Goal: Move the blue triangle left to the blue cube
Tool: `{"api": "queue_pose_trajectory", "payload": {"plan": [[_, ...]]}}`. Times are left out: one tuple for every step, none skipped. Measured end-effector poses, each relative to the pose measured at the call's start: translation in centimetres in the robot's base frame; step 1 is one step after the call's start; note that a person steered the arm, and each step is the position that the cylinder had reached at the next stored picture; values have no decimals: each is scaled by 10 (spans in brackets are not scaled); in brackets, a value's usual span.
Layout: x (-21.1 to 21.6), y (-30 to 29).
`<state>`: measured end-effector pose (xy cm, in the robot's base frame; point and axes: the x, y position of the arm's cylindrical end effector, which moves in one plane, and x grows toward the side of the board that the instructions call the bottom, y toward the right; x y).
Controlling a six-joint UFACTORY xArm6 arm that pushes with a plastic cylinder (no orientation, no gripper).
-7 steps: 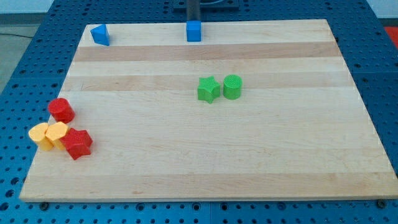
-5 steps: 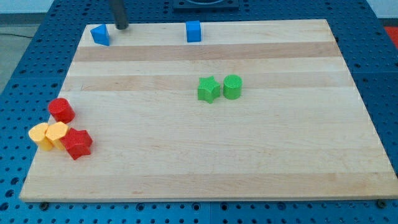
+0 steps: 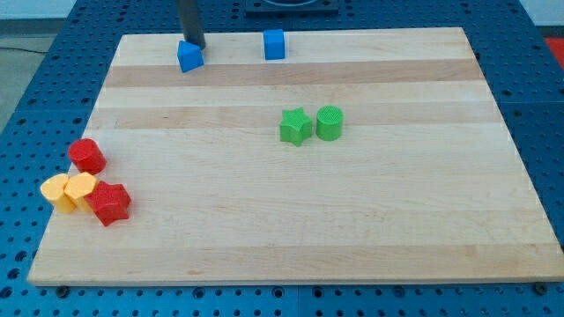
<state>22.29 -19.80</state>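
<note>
- blue triangle point(image 3: 189, 57) sits near the table point(image 3: 291, 238) top edge, well left of the blue cube point(image 3: 274, 44)
- no claw here, just a rod; my tip point(image 3: 195, 46) touches the triangle's upper right
- looks light, hard, slidey; probably spins unless pushed square on its left face

8 blocks total on the table point(image 3: 291, 220). Blue x2: blue triangle point(image 3: 189, 57) touching my tip point(image 3: 196, 46), blue cube point(image 3: 275, 44) to its right. Green x2: green star point(image 3: 295, 127), green cylinder point(image 3: 330, 122). Red x2: red cylinder point(image 3: 87, 156), red star point(image 3: 109, 202). Yellow x2: yellow blocks point(image 3: 59, 193) point(image 3: 82, 187), shapes unclear.
</note>
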Motion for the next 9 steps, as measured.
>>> {"api": "queue_pose_trajectory", "payload": {"plan": [[6,-55],[23,-28],[23,37],[32,51],[58,40],[67,72],[33,86],[19,118],[27,96]]}}
